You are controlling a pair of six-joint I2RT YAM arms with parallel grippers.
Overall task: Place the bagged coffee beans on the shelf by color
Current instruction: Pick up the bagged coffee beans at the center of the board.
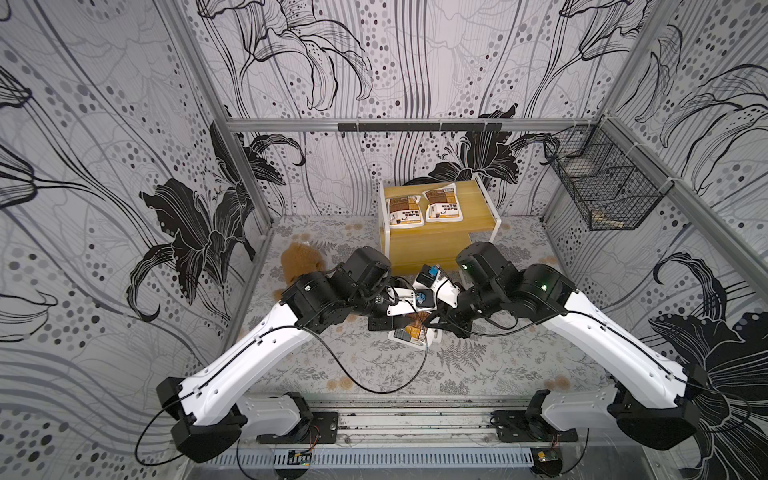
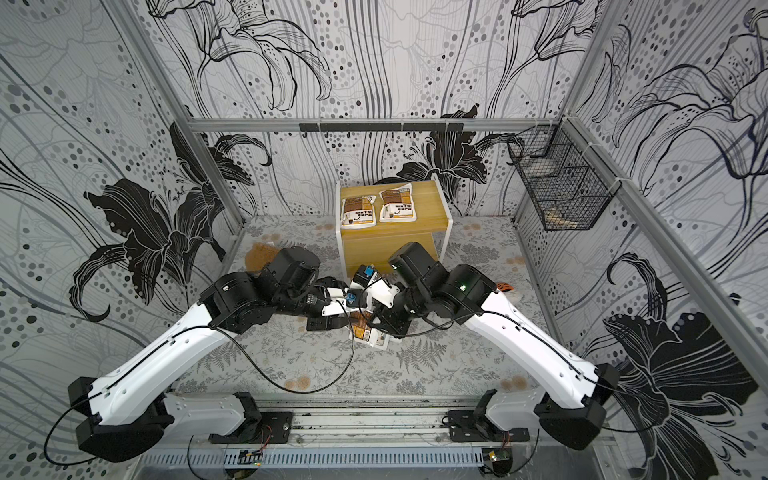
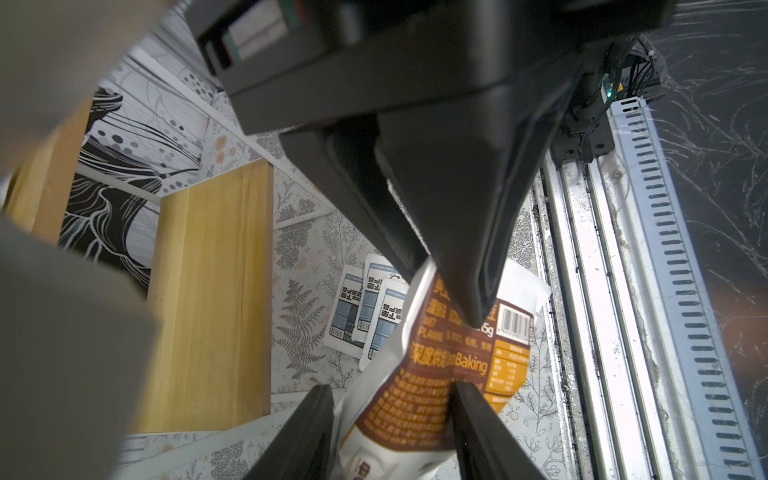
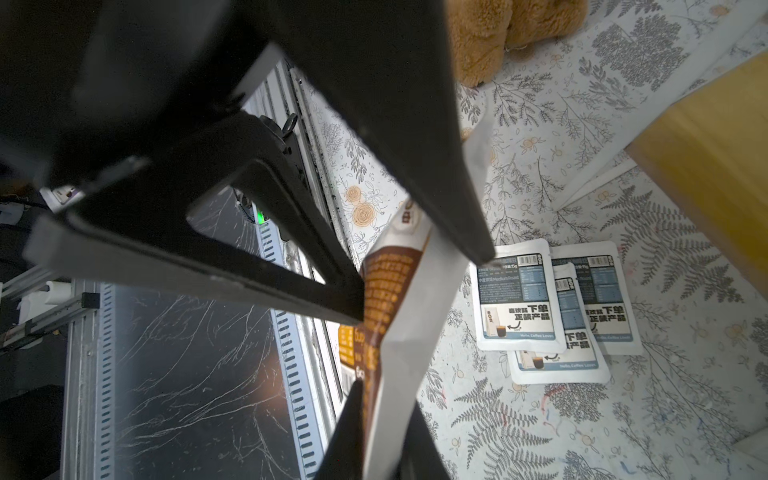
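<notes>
brown pouch (image 3: 419,399) is being held aloft over the surface (image 1: 374,365), near the shelf (image 1: 469,203) | right fingers (image 4: 345,436) are being pinched narrow on it | left fingers (image 3: 307,428) are being set astride it, grip cannot be told | risk: a drop, if it is released before the left hold is firm

Locate the tabletop (image 1: 374,374), covered in a fern-and-flower print. At 12 o'clock in both top views, the shelf (image 1: 478,208) stands on it. The shelf's upper board carries two brown-orange pouches (image 1: 405,211), flat and side by side. A brown plush bear (image 1: 299,259) lies at 10 o'clock. Three grey-blue pouches (image 4: 519,299) lie overlapping on the tabletop near the shelf.
</notes>
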